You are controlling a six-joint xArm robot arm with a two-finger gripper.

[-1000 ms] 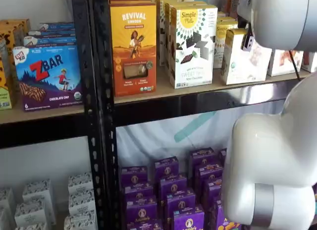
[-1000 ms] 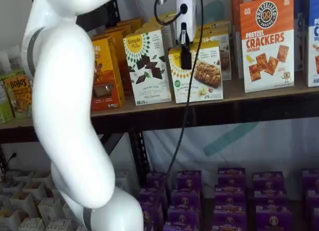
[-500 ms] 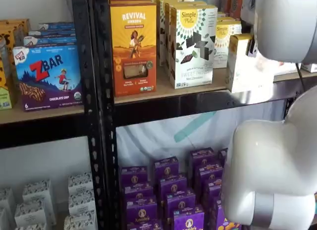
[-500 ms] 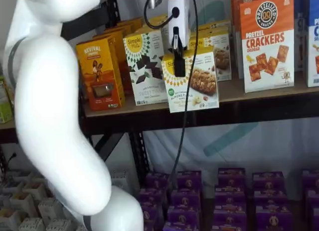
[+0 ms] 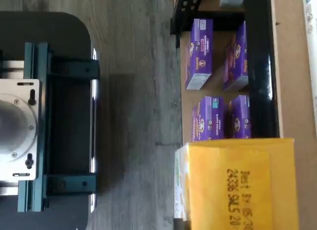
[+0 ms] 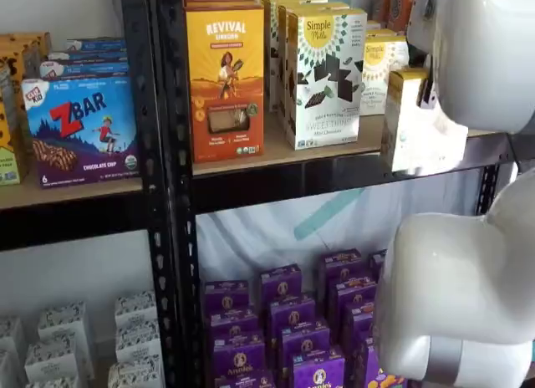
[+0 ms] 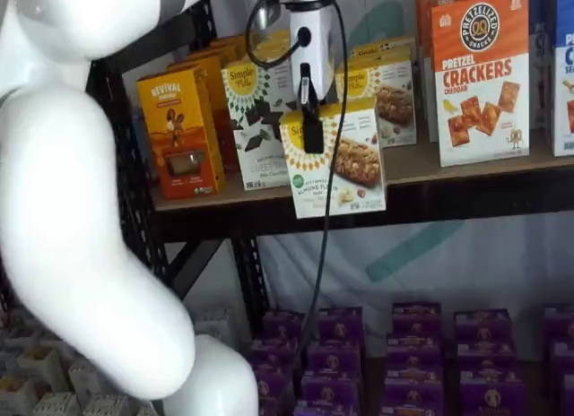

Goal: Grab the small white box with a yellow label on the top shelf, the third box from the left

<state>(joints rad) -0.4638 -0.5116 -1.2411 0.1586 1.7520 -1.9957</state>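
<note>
My gripper (image 7: 311, 129) is shut on the small white box (image 7: 336, 160), with a black finger down its front face. The box has a yellow top band and hangs in front of the top shelf (image 7: 466, 165), clear of the board's front edge and tilted a little. In a shelf view the box (image 6: 414, 125) shows side-on in front of the black beam of the top shelf (image 6: 276, 154), with my white arm covering the gripper. In the wrist view the box's yellow top (image 5: 237, 185) with a printed date fills one corner.
On the shelf stand an orange box (image 7: 179, 134), a taller white box with dark cookie pictures (image 7: 260, 120), more boxes like mine (image 7: 386, 89) and an orange-and-white cracker box (image 7: 480, 75). Purple boxes (image 7: 413, 344) fill the lower level. My white arm (image 7: 81, 210) is at the left.
The gripper has drawn the small white box out from its row on the top shelf, off the board and towards the cameras. The other boxes have not moved.
</note>
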